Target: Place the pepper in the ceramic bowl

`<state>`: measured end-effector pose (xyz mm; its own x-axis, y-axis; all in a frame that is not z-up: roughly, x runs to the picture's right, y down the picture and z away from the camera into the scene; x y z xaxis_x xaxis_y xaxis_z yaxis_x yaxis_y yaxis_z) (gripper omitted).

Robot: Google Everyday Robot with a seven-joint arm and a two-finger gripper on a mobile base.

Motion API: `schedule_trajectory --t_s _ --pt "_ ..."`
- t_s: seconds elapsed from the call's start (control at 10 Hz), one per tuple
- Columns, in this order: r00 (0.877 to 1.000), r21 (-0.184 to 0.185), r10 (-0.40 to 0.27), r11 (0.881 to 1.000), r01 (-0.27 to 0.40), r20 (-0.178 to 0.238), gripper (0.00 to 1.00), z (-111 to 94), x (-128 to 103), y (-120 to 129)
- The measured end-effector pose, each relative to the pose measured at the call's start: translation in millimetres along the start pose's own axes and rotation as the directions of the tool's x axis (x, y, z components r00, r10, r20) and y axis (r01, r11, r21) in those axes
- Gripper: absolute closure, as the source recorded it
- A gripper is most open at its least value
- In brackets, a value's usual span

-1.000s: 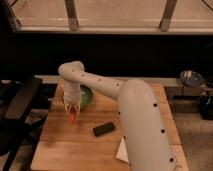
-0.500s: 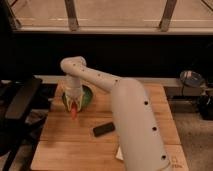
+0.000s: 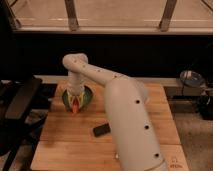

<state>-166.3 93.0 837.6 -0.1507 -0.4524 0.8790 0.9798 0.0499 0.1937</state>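
Note:
The green ceramic bowl (image 3: 84,97) sits at the back left of the wooden table (image 3: 150,115), mostly covered by my arm's wrist. My gripper (image 3: 75,102) hangs over the bowl's front left rim and holds the orange-red pepper (image 3: 75,107), which points downward at the bowl's front edge. The pepper's tip reaches just past the rim toward the table. The gripper is shut on the pepper's upper end.
A black rectangular block (image 3: 101,130) lies on the table in front of the bowl. My white arm (image 3: 127,115) crosses the table's middle. A dark chair (image 3: 20,107) stands at the left. A round grey object (image 3: 191,77) sits at the far right.
The gripper with the pepper has moved slightly back and over the bowl's front rim. The arm has shifted slightly back.

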Motion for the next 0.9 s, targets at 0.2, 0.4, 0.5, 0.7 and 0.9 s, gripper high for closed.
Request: schedule_trajectory --t_s 0.2,0.4,0.5,0.7,0.9 --pt "1.000 -0.001 -0.001 1.000 0.001 -0.007 0.92 -2 3 2" --pt "0.996 0.017 -0.053 0.998 0.054 -0.071 0.92 -13 1 -11" --pt "0.992 0.027 -0.071 0.997 0.074 -0.100 0.92 -23 5 -13" --pt "0.982 0.054 -0.102 0.992 0.111 -0.159 0.92 -45 26 -17" --pt "0.968 0.073 -0.105 0.989 0.125 -0.229 0.92 -64 46 -17"
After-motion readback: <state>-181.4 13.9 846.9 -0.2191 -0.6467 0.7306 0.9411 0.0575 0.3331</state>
